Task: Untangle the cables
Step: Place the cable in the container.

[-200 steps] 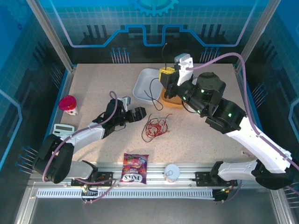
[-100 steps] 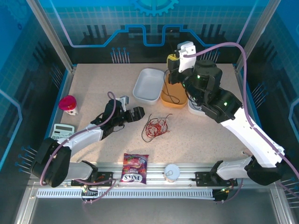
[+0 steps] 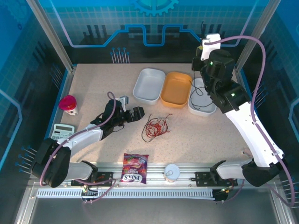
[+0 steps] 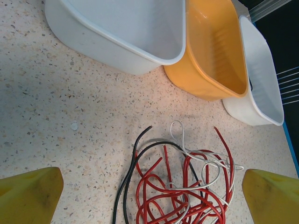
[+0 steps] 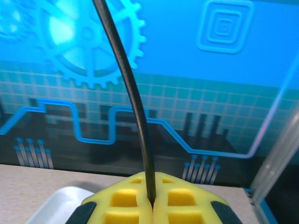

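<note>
R gripper [image 5: 152,198], up behind-right of orange bin [image 3: 176,88], jaws pinched on one black cable [image 5: 131,93] dangling into white bin [image 3: 205,112] at its right. L gripper [image 3: 138,113] jaws wide, empty, facing other cables [image 3: 156,127] tangled near-side of orange bin.

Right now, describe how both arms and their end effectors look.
Left arm: black joints, white forearm shell, pale-purple hose alongside. Right arm: long white shells, black joints with green lights, same purple hose. The left end effector and right end effector have yellow fingers; the right's are waffle-moulded with black trim.
</note>
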